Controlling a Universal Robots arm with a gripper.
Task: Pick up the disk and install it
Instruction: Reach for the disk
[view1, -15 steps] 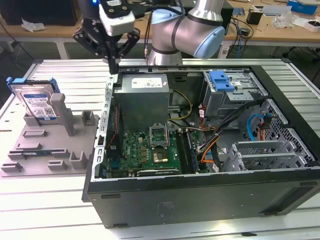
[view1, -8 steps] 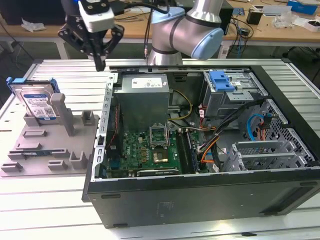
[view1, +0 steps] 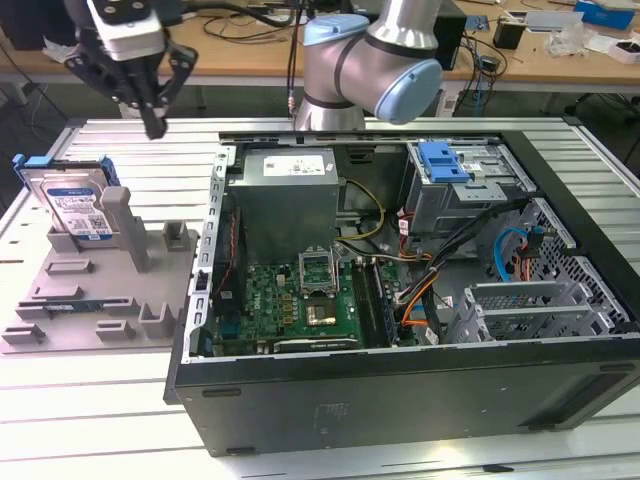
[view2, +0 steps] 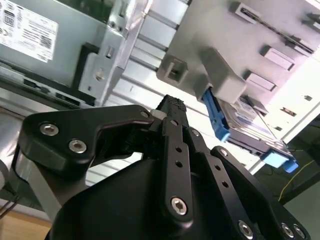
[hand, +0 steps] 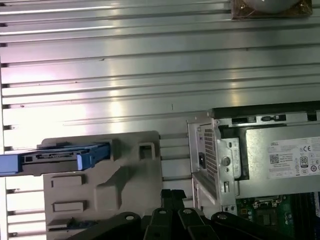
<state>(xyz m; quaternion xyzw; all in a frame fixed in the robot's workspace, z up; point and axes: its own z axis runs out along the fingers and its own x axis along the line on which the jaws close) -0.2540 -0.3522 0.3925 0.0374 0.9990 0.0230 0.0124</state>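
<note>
"Nearest us is the open computer case (view1: 400, 400), sitting on the slatted metal table (view1: 90, 430). Where's the disk?"

"Not in the case. Look to the exterior view's left. The grey holder (view1: 100, 300) lies on the table just beside the case. The disk (view1: 72, 205) is propped at the holder's far end, tilted, with its label face toward us and a blue frame around it."

"And the gripper?"

"Farther back. The gripper (view1: 155, 125) hangs above the holder's far edge, apart from the disk. Its fingers are pinched right together with nothing between them, and both wrist views show the same."

"So how does the disk lie from it?"

"Lower, and off toward the exterior view's left of the fingertips. In the first wrist view the disk (hand: 50, 160) shows as a thin strip, so I judge it stands nearly on edge."

"Its long side?"

"I can't tell for certain which way that runs. The drive cage (view1: 440, 205), at the case's far corner, is well apart on the gripper's other side."
</note>
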